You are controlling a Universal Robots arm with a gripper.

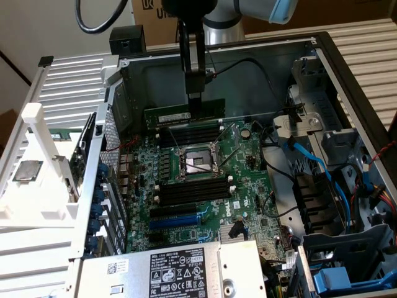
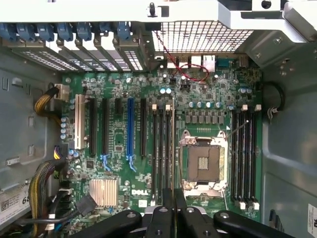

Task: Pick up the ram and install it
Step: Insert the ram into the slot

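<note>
While the open grey metal computer case [image 1: 347, 74] lies with its green motherboard [image 1: 248, 186] facing up, the work stands at carrying and lining up. Two banks of long black plastic memory slots [image 1: 192, 189] flank the silver processor socket [image 1: 198, 164], and all appear empty. The ram [image 1: 167, 116], a long flat green circuit-board stick with a pale label, hangs level above the board and touches no slot. Which bank it is over I cannot tell. The black gripper [image 1: 195, 112] has its jaws clenched on the ram's upper edge near the middle. Seating, I judge, calls for the stick's lower edge parallel over one slot, then a straight push down.
</note>
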